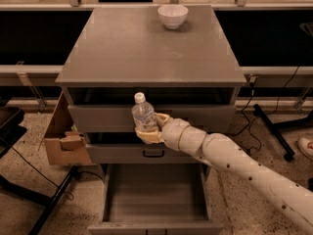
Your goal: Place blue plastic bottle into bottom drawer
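Observation:
The blue plastic bottle (144, 114) is a small clear bottle with a white cap, held upright in front of the grey cabinet's upper drawers. My gripper (149, 130) is shut on its lower part, with the white arm reaching in from the lower right. The bottom drawer (155, 195) is pulled open below the bottle; its plain grey inside holds nothing. The bottle hangs above the drawer's back part, well above its floor.
A white bowl (172, 15) stands at the back of the cabinet top (146, 48). The middle drawer's black handle (153, 153) is just under the gripper. A cardboard box (66, 136) sits against the cabinet's left side. Cables and stand legs lie on the floor at both sides.

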{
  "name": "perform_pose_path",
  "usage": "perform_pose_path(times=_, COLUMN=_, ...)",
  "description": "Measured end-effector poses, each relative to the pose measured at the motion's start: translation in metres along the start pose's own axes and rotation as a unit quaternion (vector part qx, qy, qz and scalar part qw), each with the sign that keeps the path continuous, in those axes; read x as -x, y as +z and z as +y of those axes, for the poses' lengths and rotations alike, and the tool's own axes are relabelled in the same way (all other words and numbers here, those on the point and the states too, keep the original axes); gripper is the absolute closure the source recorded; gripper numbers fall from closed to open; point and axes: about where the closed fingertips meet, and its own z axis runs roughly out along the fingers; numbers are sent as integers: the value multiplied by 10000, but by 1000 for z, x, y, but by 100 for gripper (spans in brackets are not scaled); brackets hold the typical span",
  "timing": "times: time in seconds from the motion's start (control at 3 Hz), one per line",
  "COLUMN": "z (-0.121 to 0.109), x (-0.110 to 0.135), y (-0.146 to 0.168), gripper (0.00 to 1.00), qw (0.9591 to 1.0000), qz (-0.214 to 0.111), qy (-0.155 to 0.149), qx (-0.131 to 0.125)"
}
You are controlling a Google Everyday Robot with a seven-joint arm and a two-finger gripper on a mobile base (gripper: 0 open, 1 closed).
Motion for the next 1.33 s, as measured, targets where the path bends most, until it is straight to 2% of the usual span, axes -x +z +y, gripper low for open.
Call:
perform_pose_path(times=0.33, z=33, x=0, y=1, gripper=100, qw=9995, qz=-73, qy=-33, qx=297)
perform_pose_path(times=0.67, z=105, x=6, y=-8, gripper=100, qw=9954, qz=-264, qy=-280, qx=883)
perform_pose_path(times=1.0, z=138, x=-5, y=-13, gripper=100, qw=9906, qz=-330, qy=-463, qx=1246)
perform_pose_path(times=1.33, z=143, x=-53, y=-12, gripper=100, qw=9845, qz=-343, qy=-582, qx=1619)
